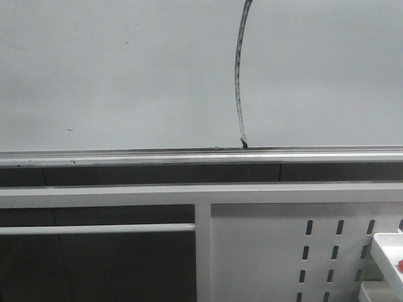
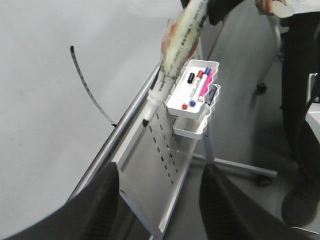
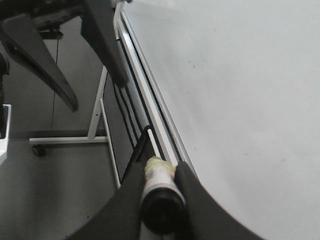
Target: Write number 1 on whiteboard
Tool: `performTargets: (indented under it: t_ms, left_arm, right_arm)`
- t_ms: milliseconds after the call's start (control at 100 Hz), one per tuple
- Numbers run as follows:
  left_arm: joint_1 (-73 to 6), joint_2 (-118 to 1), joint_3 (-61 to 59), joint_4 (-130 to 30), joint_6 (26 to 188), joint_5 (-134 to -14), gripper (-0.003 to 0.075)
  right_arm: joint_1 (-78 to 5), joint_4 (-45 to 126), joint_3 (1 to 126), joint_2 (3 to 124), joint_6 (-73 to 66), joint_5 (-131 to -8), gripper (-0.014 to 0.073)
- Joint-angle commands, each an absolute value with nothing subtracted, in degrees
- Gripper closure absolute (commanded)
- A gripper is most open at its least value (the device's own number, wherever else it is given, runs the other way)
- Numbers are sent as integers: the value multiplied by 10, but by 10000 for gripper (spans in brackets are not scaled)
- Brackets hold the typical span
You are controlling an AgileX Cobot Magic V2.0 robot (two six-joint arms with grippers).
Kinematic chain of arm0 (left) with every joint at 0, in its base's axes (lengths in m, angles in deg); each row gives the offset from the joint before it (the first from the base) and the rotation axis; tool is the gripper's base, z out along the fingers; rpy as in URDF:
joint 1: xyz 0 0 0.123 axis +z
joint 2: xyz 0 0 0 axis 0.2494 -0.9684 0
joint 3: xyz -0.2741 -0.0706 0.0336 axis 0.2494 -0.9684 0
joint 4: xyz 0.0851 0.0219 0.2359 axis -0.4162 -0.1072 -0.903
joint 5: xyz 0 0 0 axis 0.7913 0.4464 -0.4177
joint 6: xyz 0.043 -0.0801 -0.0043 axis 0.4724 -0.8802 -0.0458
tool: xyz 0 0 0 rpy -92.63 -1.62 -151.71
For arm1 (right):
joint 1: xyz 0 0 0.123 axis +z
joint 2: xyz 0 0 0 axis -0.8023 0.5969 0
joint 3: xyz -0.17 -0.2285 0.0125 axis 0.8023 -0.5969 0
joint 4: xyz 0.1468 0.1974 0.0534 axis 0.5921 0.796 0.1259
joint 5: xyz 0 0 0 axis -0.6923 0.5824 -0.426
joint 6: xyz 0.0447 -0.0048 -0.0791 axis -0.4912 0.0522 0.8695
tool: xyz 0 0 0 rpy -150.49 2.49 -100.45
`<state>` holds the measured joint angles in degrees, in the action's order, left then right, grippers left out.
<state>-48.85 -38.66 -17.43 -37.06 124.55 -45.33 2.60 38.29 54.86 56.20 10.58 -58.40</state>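
Dark marker ink forms the number 1 point(image 1: 238, 75) in the upper centre-right of the front view: a long, thin, slightly bowed stroke that leaves the top edge of the frame and ends at a small dark blot just above the silver rail point(image 1: 126, 155) along the lower edge of the whiteboard point(image 1: 113, 75). In the left wrist view I see the same stroke in the left half of the frame, also ending at the rail. I judge the writing step to be complete or in its final phase, since the stroke spans the visible height of the board. The marker point(image 2: 172, 55) appears in the upper centre of the left wrist view, tip down, with a yellowish wrap around its barrel; its tip sits over the perforated panel point(image 2: 160, 165) below the rail and appears clear of the board surface, though I cannot confirm the gap. The right gripper point(image 3: 160, 187), at the bottom centre of the right wrist view, is clamped around the wrapped barrel, both fingers pressed against it. The left gripper point(image 2: 160, 200) carries nothing; its two dark fingers at the bottom of its view stand well apart. A white tray point(image 2: 192, 90) holding spare markers hangs in the upper centre-right of that view. My next move calls for drawing the marker straight back from the board without smearing the fresh ink, and keeping the tip clear of the rail and tray.
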Motion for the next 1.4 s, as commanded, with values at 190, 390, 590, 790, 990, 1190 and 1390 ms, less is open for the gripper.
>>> performTargets:
  t_ms: [190, 390, 590, 790, 990, 1190, 1390]
  left_arm:
    - [-488, -465, -104, -325, 1267, -463, 491]
    - [-488, -475, -100, -319, 1311, -430, 512]
    - [-488, -475, -100, -318, 1311, -436, 512]
    - [-488, -475, -100, -318, 1311, -466, 507]
    - [-488, -476, -100, -318, 1311, -465, 509]
    - [-488, -489, -100, -303, 1311, -464, 510]
    - [-488, -488, -100, -286, 1311, -465, 510]
  right_arm:
    - [52, 390, 609, 611, 111, -606, 671]
    - [53, 390, 638, 641, 111, -610, 671]
    - [59, 390, 649, 651, 111, -609, 671]
    - [84, 390, 650, 651, 119, -607, 671]
    - [86, 390, 651, 651, 119, -611, 671]
    - [101, 390, 651, 651, 119, -611, 671]
    - [107, 390, 651, 651, 119, -605, 671]
